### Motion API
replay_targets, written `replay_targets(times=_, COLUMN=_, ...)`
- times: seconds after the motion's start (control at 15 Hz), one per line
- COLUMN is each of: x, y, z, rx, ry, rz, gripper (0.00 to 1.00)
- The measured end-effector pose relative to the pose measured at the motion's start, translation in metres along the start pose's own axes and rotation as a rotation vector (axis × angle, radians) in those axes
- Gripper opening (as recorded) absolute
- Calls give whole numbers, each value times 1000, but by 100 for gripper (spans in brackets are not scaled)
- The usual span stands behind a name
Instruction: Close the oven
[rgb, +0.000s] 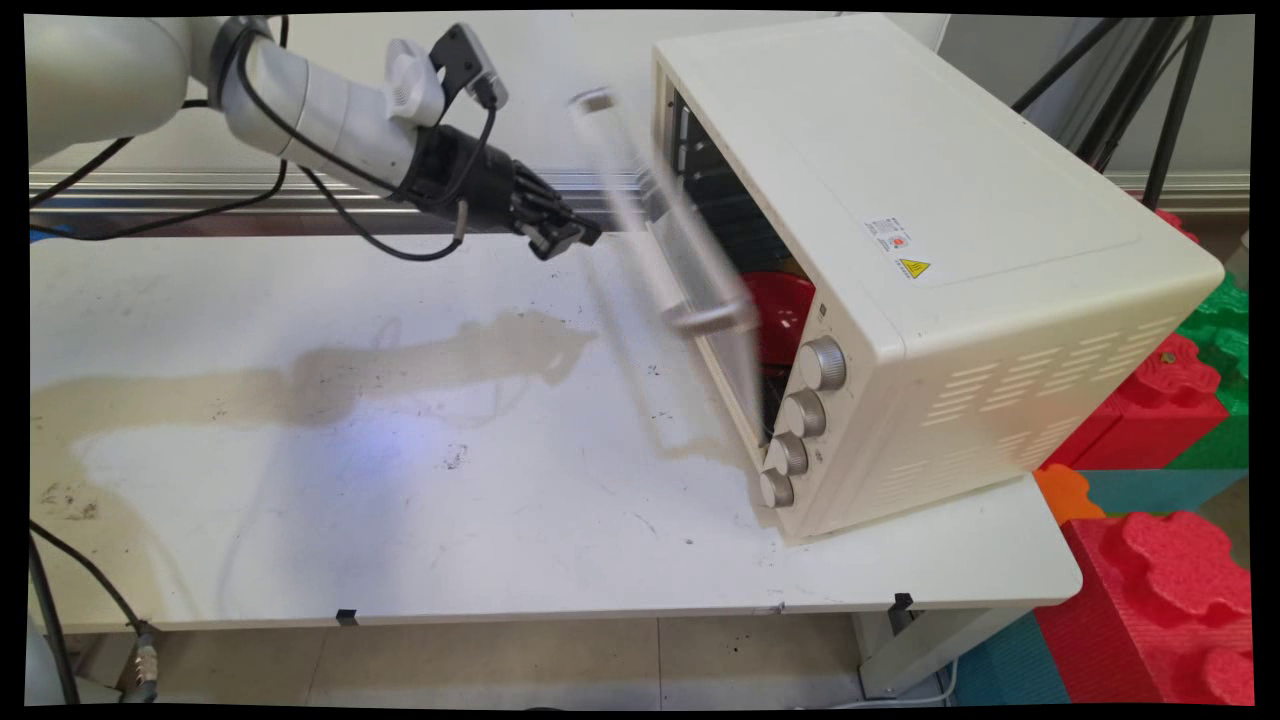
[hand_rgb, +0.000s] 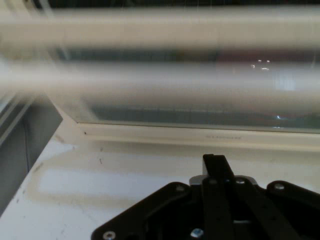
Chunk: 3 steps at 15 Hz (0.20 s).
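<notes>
The cream toaster oven (rgb: 900, 250) is sitting at the 3 o'clock side of the white desk (rgb: 400, 500), with its front turned toward the arm. Its glass door (rgb: 680, 270) is appearing smeared and half open, so it is probably swinging on its bottom hinge. Something red (rgb: 785, 310) is lying inside. The gripper (rgb: 560, 235) is hanging just beside the door, at its 9 o'clock, with fingers together and gripping nothing.
</notes>
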<state>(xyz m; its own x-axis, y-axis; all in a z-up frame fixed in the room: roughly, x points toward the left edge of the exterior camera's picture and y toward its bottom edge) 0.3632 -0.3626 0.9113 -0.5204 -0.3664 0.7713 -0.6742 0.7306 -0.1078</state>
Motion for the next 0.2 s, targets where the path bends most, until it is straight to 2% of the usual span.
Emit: replay_targets(times=0.2, x=10, y=-2, z=4, rx=-2, ry=18, rz=5, gripper=0)
